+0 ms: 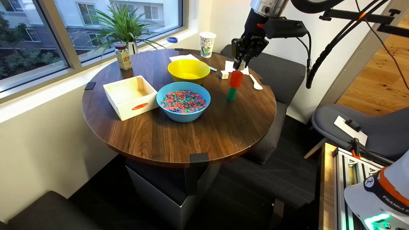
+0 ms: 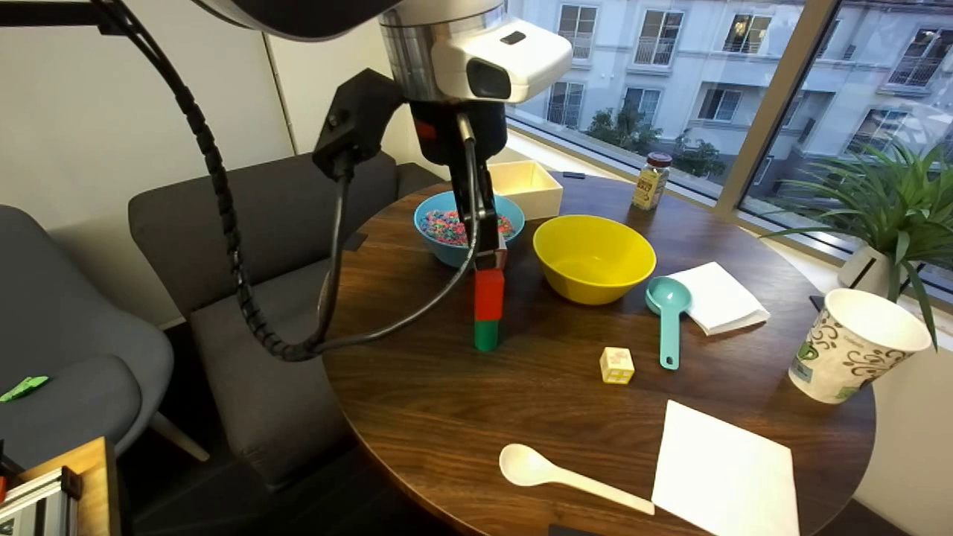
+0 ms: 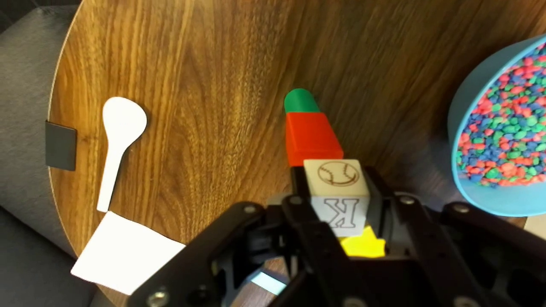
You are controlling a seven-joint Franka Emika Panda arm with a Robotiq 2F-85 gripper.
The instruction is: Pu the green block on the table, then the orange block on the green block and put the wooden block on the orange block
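pincer [image 3: 336,187] pinches the wooden block [image 3: 339,197] just over the orange block [image 3: 313,137]; whether they touch is unclear. left to right in the wrist view: a white spoon [image 3: 117,147], white paper [image 3: 127,252] at its handle, the green block [image 3: 300,101], upright on the table [image 3: 226,81], carrying the orange block, then a blue bowl [image 3: 469,94] of colored bits [image 3: 507,128].

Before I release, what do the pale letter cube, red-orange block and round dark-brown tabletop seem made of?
Pale letter cube: probably matte wood; its brown markings look burnt or printed.
Red-orange block: smooth painted wood or plastic, can't tell which; even colour, no visible grain.
Round dark-brown tabletop: wood or laminate, satin; streaky grain, soft pale sheen.
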